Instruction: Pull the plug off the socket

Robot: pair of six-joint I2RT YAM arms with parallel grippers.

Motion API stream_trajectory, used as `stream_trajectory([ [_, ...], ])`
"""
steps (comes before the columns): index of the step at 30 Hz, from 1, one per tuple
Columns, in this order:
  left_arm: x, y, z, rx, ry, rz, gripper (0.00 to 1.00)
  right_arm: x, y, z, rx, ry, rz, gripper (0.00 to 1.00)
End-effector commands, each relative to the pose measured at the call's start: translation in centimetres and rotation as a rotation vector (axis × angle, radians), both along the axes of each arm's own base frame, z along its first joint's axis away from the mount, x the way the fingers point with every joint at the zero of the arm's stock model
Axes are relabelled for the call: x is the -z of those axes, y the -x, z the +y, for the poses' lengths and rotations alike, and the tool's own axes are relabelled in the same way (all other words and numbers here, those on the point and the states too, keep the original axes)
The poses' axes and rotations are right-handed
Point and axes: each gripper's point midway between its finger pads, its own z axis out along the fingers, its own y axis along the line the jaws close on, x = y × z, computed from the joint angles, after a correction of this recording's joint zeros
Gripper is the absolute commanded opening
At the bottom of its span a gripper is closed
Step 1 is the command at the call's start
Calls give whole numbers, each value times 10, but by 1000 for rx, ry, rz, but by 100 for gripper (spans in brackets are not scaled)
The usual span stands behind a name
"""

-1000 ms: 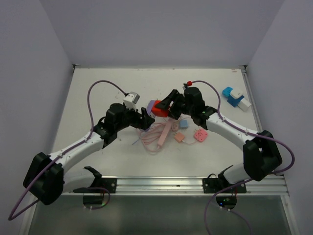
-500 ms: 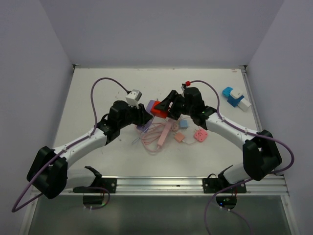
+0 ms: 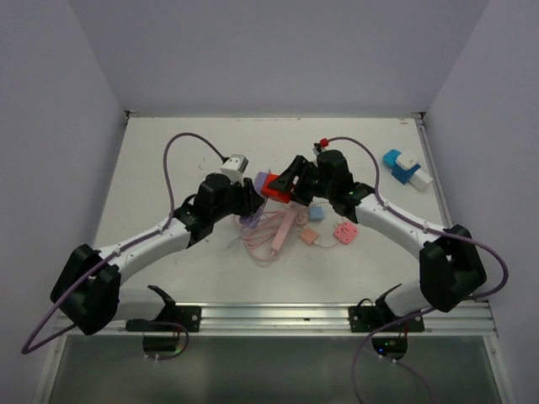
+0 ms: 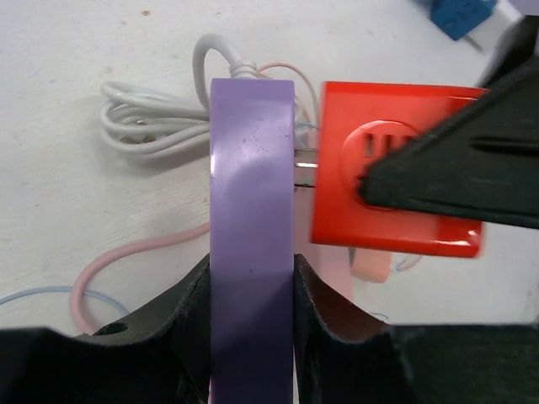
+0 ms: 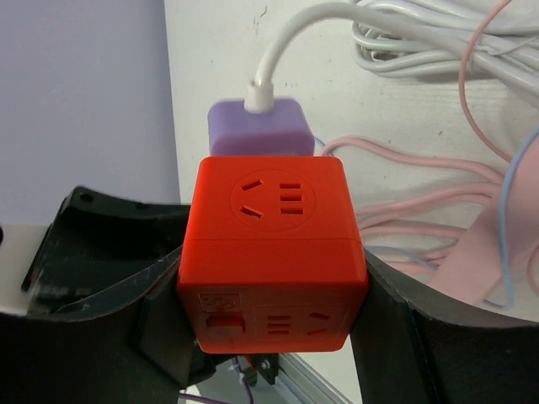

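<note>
Nearest, left claw (image 4: pixel 251 290) pinched narrow on the purple socket strip, flat against both broad faces. Looks like hard, smooth plastic: light, stiff, apt to slip if gripped near an edge, so best held square on the faces. Just beyond, the red cube plug's bare prongs (image 4: pixel 305 166) showing in a thin gap, partly out of the purple socket. Right claw (image 5: pixel 274 295) spread about halfway, clamped on that cube's sides over mid-worktop (image 4: pixel 50 67). Farther back, slack white cable (image 5: pixel 278 50); little drag likely. Calls for a straight pull, no twisting.
</note>
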Motion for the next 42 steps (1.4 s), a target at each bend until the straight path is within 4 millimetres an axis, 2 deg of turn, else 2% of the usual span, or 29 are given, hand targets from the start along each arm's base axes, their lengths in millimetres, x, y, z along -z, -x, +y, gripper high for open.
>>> stream_trajectory([
  [1, 11, -45, 67, -376, -164, -18, 0, -50, 16, -4, -59, -24, -103, 0],
  [7, 17, -66, 87, -447, -147, 17, 0, -43, 26, -17, -86, 24, -106, 0],
  [8, 23, -70, 92, -448, -146, 37, 0, -43, 26, -20, -86, 30, -111, 0],
  [11, 32, -83, 97, -439, -127, 72, 0, -36, 21, -44, -36, 82, -121, 0],
  [15, 41, -100, 115, -475, -98, 107, 0, -8, 10, -105, 101, 215, -99, 0],
  [16, 43, -105, 118, -480, -92, 114, 0, -5, 13, -117, 114, 254, -106, 0],
  [17, 43, -111, 129, -498, -77, 121, 0, -1, 14, -129, 138, 286, -105, 0],
  [18, 43, -114, 135, -516, -62, 130, 0, 8, 11, -148, 199, 348, -99, 0],
  [19, 45, -119, 140, -526, -52, 140, 0, 11, 16, -160, 211, 400, -100, 0],
  [20, 48, -124, 152, -550, -32, 153, 0, 20, 16, -178, 266, 459, -86, 0],
  [23, 54, -134, 174, -594, 12, 184, 0, 32, 24, -204, 321, 526, -58, 0],
  [24, 55, -137, 179, -607, 20, 191, 0, 41, 26, -219, 362, 565, -36, 0],
  [26, 63, -140, 189, -624, 37, 216, 1, 54, 32, -234, 399, 616, 3, 0],
  [27, 64, -143, 192, -629, 44, 220, 6, 63, 36, -246, 428, 655, 28, 0],
  [32, 83, -142, 201, -634, 59, 282, 24, 92, 48, -262, 452, 725, 91, 0],
  [35, 87, -136, 199, -624, 61, 295, 41, 105, 55, -268, 455, 763, 115, 0],
  [36, 88, -133, 198, -619, 62, 301, 55, 110, 58, -272, 455, 786, 130, 0],
  [39, 87, -127, 198, -612, 54, 306, 71, 119, 62, -273, 434, 814, 168, 1],
  [40, 82, -126, 198, -610, 54, 296, 79, 126, 66, -273, 418, 827, 199, 6],
  [42, 82, -120, 200, -610, 40, 308, 89, 133, 70, -274, 406, 839, 232, 11],
])
